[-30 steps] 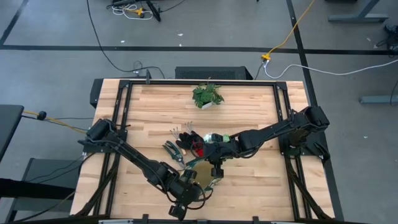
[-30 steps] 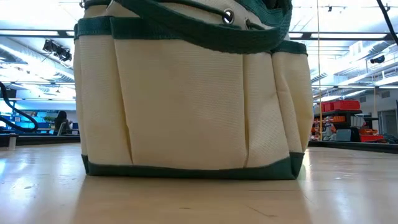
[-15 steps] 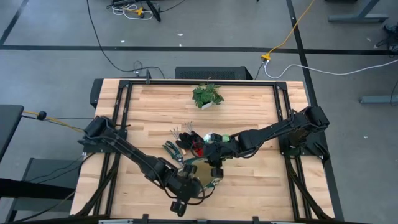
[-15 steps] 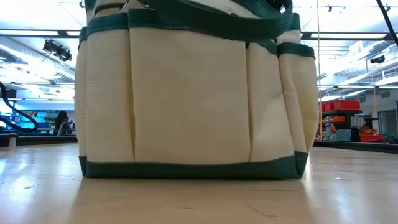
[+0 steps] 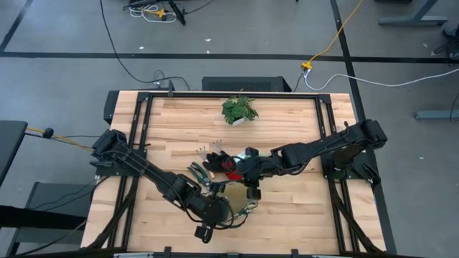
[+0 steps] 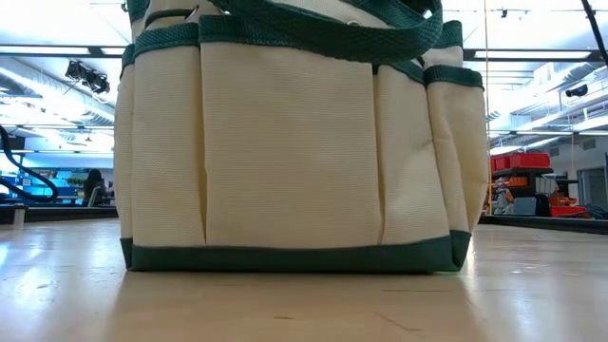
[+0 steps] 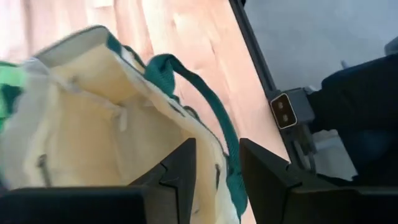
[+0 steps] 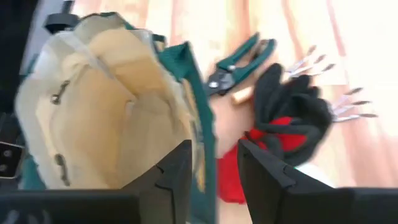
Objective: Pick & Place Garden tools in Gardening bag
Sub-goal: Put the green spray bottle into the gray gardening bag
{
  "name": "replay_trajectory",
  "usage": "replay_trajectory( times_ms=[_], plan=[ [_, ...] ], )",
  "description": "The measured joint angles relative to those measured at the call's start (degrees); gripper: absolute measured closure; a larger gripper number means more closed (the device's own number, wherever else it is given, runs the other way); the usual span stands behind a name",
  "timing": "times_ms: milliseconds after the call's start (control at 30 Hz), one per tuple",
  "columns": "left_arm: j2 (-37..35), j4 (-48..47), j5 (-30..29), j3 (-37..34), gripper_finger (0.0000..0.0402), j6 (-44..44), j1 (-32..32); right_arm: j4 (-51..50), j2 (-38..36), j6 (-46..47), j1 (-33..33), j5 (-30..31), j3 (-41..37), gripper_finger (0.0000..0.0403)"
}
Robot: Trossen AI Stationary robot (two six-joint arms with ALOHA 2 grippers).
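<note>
The beige gardening bag [image 5: 235, 206] with green trim stands upright on its base near the table's front edge; the low view shows its near wall [image 6: 294, 161]. My left gripper [image 5: 217, 210] is part open on its left rim, my right gripper [image 5: 252, 192] on its far rim. The red-and-black gloves [image 8: 292, 106], the dark-handled shears [image 8: 239, 62] and metal rake prongs [image 8: 348, 106] lie on the table just beyond the bag. The gloves also show in the high view [image 5: 224, 165]. A green-and-white piece [image 5: 248, 153], perhaps the spray bottle, shows beside my right arm. My left gripper [image 7: 217, 180] has the bag's top rim by the green handle [image 7: 214, 149] between its fingers, one finger inside the bag and one outside. The bag stands on the table. My right gripper [image 8: 214, 174] has the green-trimmed rim [image 8: 202, 134] between its fingers, one inside and one outside, coming from above.
A leafy potted plant [image 5: 239, 109] stands at the table's far edge. Black rails [image 5: 326, 136] run along the table's left and right sides. Bare wood lies left and right of the bag.
The bag's near wall has straightened and its top edge has risen, so the bag now stands squarer than a second ago. My left gripper has moved a little toward the table's far edge. My right arm has shifted slightly toward the right edge.
</note>
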Motion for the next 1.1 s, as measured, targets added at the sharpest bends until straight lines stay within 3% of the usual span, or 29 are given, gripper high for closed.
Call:
replay_trajectory(
  times_ms=[333, 600, 1100],
  plan=[
    [-5.9, -4.8, -7.2, 0.0, 0.0273, 0.0, 0.2, -8.4, -2.9, 4.3, -2.6, 7.5, 0.0, 0.0275],
    [-9.5, -13.8, -14.1, 0.0, 0.0273, -1.6, 0.3, -14.5, -2.7, 8.0, -8.1, 4.5, 0.0, 0.0275],
    [-10.7, -29.9, -18.0, 0.0, 0.0273, -9.1, 0.4, -16.1, 0.5, 6.2, -18.5, -4.1, 0.0, 0.0275]
  ],
)
